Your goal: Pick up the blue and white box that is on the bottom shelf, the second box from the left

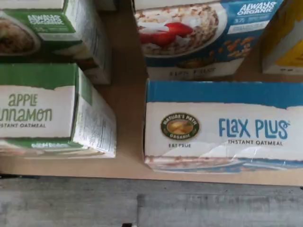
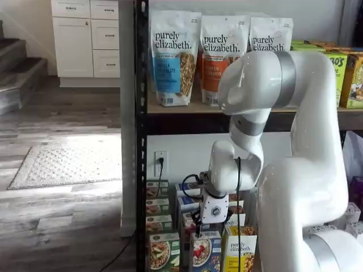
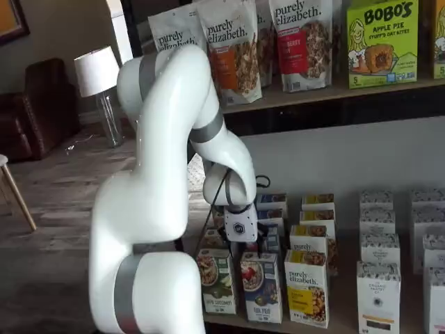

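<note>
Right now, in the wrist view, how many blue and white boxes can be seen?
2. One blue and white box, lettered FLAX PLUS, stands at the front edge of the bottom shelf; the other box stands directly behind it. More may be hidden outside this picture.

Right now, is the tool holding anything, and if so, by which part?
Nothing looks held. The tool hangs above the blue and white box, which stands on the bottom shelf in its row. The fingers are open.
</note>
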You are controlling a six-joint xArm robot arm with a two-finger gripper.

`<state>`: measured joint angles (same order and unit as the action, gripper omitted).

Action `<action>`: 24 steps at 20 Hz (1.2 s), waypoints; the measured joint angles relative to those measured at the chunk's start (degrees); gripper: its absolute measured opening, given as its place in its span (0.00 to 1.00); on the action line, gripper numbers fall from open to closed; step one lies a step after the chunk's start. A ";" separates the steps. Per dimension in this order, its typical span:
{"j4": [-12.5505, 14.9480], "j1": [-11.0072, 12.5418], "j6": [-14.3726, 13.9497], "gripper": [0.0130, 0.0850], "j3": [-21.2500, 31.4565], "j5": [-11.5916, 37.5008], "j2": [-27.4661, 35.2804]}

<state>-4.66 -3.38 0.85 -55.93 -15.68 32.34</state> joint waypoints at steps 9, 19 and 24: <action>-0.28 1.07 1.33 1.00 -4.59 -0.34 4.38; -3.51 1.81 5.06 1.00 -10.12 -1.96 8.45; -1.76 2.26 3.86 1.00 -11.84 -2.16 9.55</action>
<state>-6.42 -1.11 4.71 -67.77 -17.83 41.89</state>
